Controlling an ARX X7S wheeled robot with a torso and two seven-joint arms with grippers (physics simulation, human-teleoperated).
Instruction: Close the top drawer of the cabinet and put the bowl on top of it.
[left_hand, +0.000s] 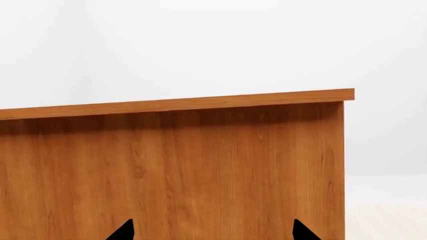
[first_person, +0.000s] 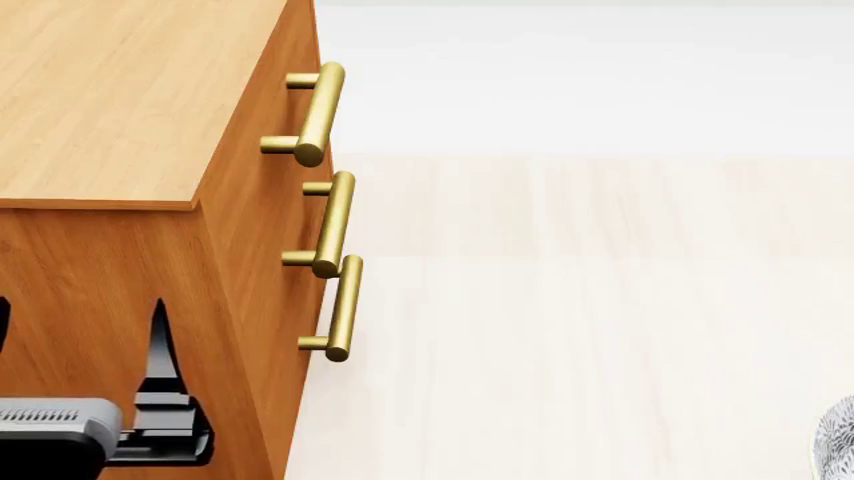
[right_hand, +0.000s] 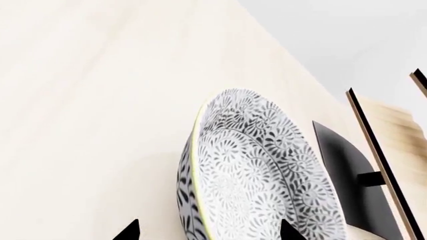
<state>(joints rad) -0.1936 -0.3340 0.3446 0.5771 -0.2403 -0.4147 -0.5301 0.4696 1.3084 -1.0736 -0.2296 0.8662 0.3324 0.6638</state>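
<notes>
Fingertips (left_hand: 123, 231) of the left gripper (left_hand: 212, 232) stand spread apart before the plain side of the big orange-brown wooden cabinet (first_person: 120, 110). Its top drawer (first_person: 296, 60), with a brass bar handle (first_person: 318, 113), sits flush with the two drawers below. Right gripper (right_hand: 210, 231) fingers are spread too, around the white round bowl with fine dark speckled pattern (right_hand: 260, 175), not pinching it; the bowl lies on the pale floor (first_person: 587, 300), well apart from the cabinet.

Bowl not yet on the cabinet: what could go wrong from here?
The bowl lies between the right claw tips; a shallow rim grip could let it slip. The left claw sits close to the cabinet side and could scrape it. The brass handles protrude into a low carry path.
</notes>
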